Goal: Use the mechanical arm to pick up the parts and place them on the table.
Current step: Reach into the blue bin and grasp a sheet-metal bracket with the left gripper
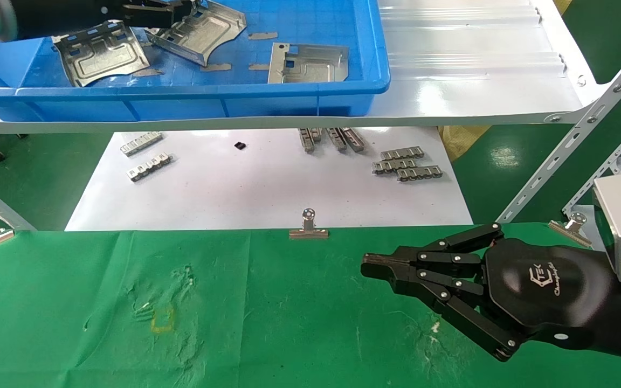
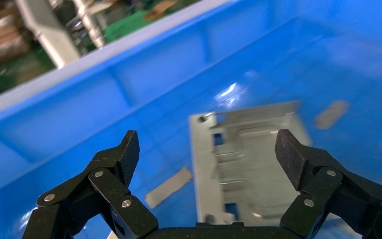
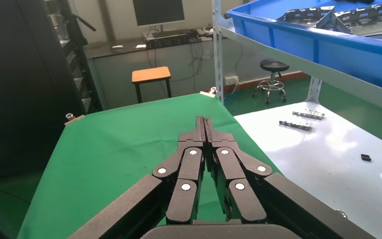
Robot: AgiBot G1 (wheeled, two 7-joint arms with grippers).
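Observation:
Three silvery plates lie in the blue bin (image 1: 181, 99): one at the left (image 1: 100, 54), one in the middle (image 1: 202, 29), one at the right (image 1: 308, 63). My left gripper (image 1: 181, 12) hangs inside the bin over the middle plate. In the left wrist view it (image 2: 209, 152) is open and empty, with a plate (image 2: 248, 159) lying below and between its fingers, apart from them. My right gripper (image 1: 367, 265) is shut and empty, high over the green table (image 1: 127, 302) at the right. It shows shut in the right wrist view (image 3: 204, 122).
The bin stands on a glossy white shelf (image 1: 477, 70). Below it, a white sheet (image 1: 262, 183) holds small slotted strips (image 1: 407, 164). Binder clips (image 1: 308, 226) line the table's far edge. Slanted shelf uprights (image 1: 558, 156) stand at the right.

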